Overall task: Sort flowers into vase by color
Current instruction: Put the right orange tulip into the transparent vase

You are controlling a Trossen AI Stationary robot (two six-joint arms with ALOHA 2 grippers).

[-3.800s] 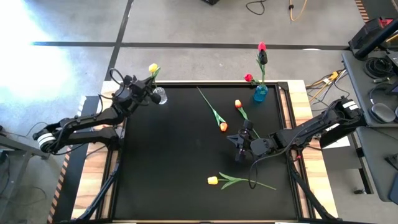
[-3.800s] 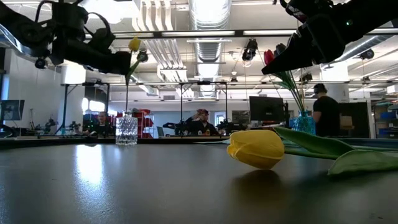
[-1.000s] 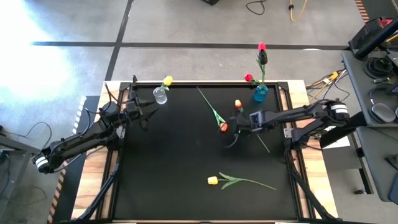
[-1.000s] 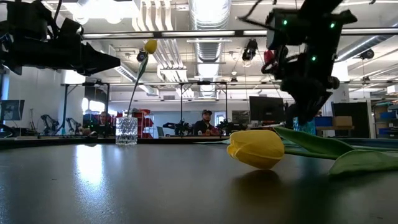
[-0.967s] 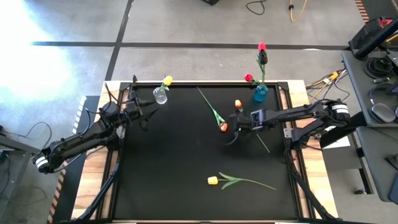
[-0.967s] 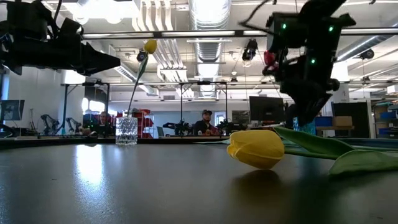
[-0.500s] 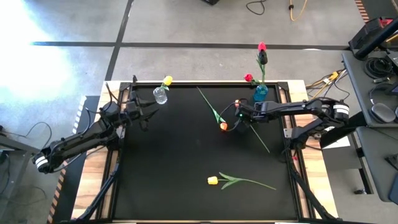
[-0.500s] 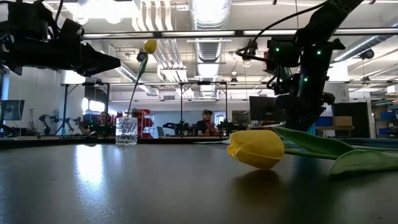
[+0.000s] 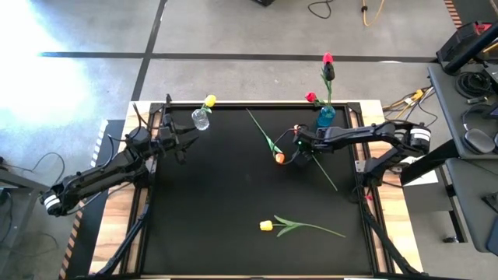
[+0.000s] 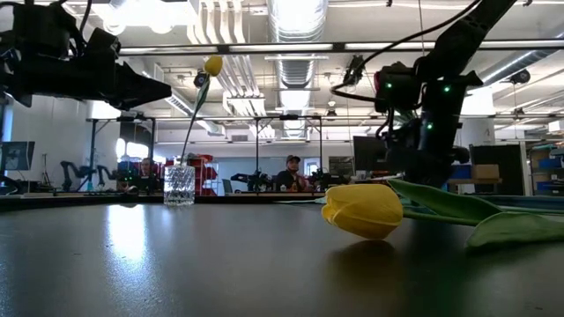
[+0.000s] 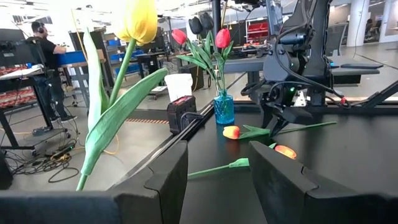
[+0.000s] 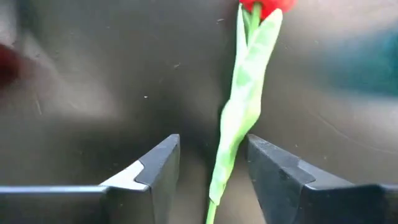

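Two orange tulips lie on the black table. One lies toward the middle. The other shows an orange-red head and a green stem. My right gripper stands open, low over this second tulip. Its fingers are on either side of the stem just below the head, and I see no touch. A yellow tulip stands in a clear vase. Red tulips stand in a blue vase. Another yellow tulip lies near the front edge. My left gripper waits open beside the clear vase.
The blue vase stands just beyond my right gripper, at the far right edge. The first orange tulip's stem runs toward the far edge, close to the left of the gripper. Bare black table lies in the middle and at the near left. A person sits far behind the table.
My right gripper has moved toward the table's far edge and come down over the orange-red tulip, so that its fingers now stand either side of the stem. The yellow tulip in the clear vase now leans further right; no other flower has moved.
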